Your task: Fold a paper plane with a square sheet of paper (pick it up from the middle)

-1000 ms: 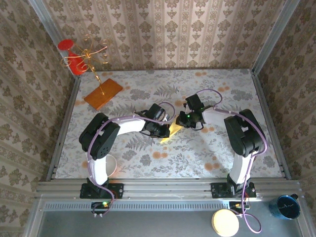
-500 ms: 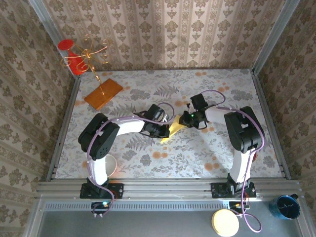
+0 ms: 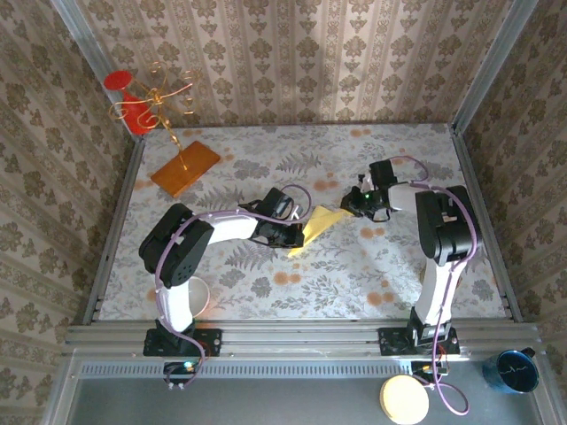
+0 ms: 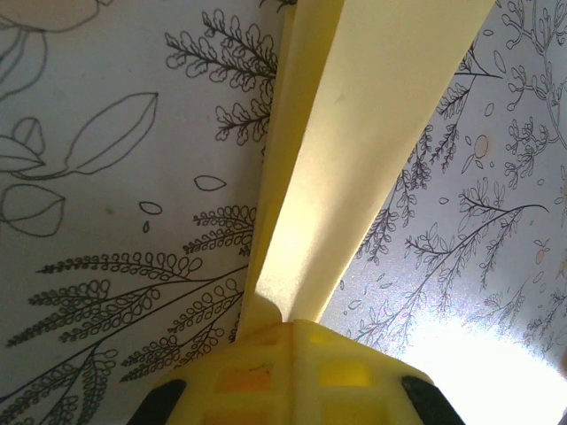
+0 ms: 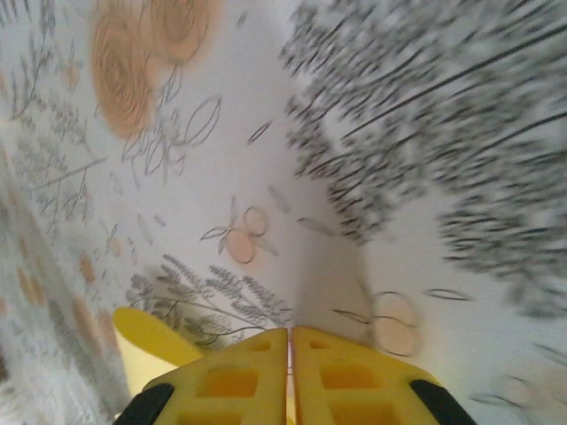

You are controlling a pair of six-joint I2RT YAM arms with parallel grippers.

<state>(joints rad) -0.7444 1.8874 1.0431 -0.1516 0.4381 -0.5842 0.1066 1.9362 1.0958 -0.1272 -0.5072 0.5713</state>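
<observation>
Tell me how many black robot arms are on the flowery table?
2. The left black robot arm reaches from the near left, its gripper shut on the pale-yellow folded paper. The right black robot arm reaches from the near right.

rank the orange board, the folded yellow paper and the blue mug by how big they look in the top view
1. orange board
2. blue mug and folded yellow paper: about alike; the left gripper hides part of the paper, so I won't rank them.
</observation>
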